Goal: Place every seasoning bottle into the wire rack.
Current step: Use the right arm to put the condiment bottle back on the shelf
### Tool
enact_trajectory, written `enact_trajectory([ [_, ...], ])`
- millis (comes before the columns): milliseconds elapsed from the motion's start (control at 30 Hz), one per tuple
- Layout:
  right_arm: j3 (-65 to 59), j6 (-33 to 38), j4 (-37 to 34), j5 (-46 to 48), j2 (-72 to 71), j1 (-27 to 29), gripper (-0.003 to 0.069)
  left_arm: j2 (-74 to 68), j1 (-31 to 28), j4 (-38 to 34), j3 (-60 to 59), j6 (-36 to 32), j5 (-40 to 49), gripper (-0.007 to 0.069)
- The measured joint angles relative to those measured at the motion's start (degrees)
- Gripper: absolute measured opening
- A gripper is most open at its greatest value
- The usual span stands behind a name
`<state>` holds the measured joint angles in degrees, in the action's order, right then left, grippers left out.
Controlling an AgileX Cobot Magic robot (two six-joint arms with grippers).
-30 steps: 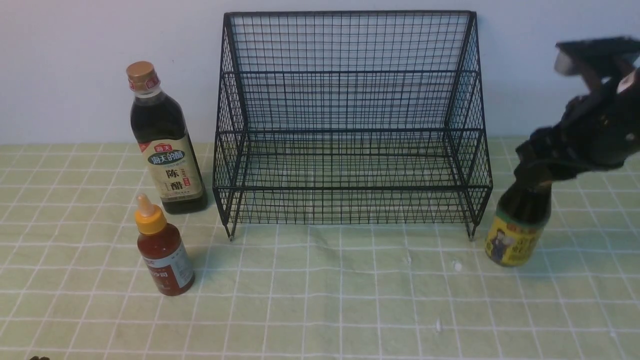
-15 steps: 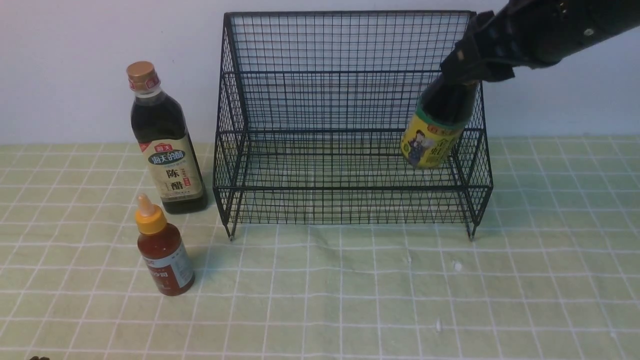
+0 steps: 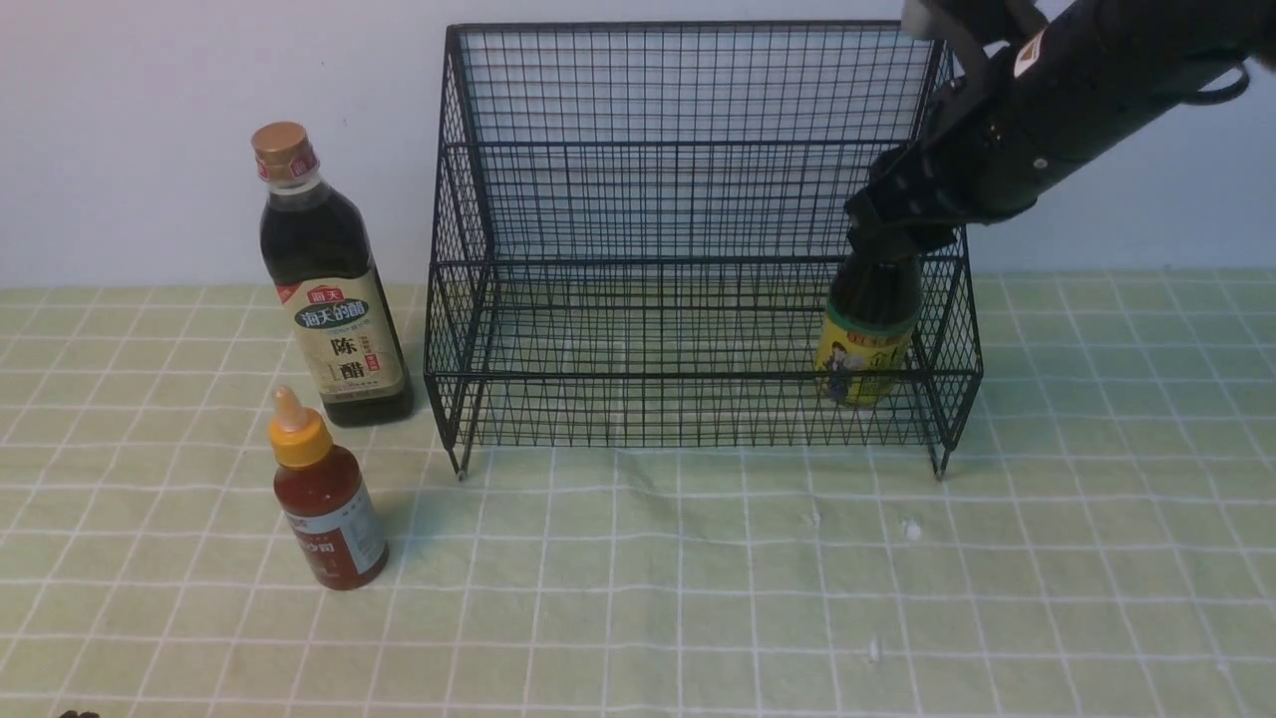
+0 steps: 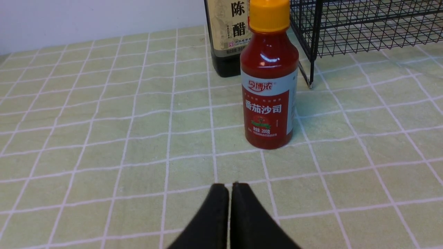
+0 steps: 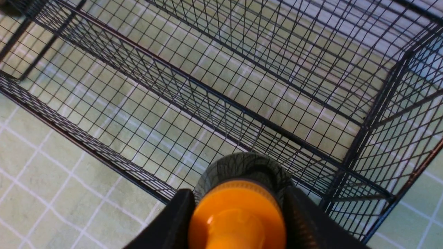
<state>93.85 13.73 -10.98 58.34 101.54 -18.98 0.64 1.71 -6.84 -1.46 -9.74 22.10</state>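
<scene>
Since my right gripper (image 3: 894, 227) is clamped on the dark-sauce bottle (image 3: 869, 339), it's upright straight below, center-right inside the wire rack (image 3: 688, 379).

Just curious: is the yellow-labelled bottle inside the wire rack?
Inside: the dark-sauce bottle shows behind the wire rack's front mesh, right gripper gripping its cap.

Sauce bottle (image 3: 865, 344) in right end of wire rack (image 3: 698, 261); vinegar bottle (image 3: 334, 299), ketchup bottle (image 3: 326, 509) left of it
</scene>
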Motion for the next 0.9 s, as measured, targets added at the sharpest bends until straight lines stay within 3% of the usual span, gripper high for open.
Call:
enact_trajectory([
  [433,0.7,0.0,-0.8,-0.7,4.9,0.0,0.0298,0.0,0.0,0.0,0.0,0.0,0.0,-0.0006],
  [567,0.7,-0.9,-0.8,-0.2,4.9,0.0,0.0343,0.0,0.0,0.0,0.0,0.0,0.0,-0.0006],
  [667,0.6,-1.1,-0.8,1.1,3.5,0.0,0.0420,0.0,0.0,0.0,0.0,0.0,-0.1,-0.0006],
  [833,0.6,-2.3,0.7,1.9,-1.4,0.0,0.0486,0.0,0.0,-7.0,-0.2,3.3,-2.0,-0.0006],
  [900,0.6,-3.3,2.6,2.9,-5.4,0.0,0.0496,0.0,0.0,-14.8,-0.2,6.0,-4.7,-0.0006],
])
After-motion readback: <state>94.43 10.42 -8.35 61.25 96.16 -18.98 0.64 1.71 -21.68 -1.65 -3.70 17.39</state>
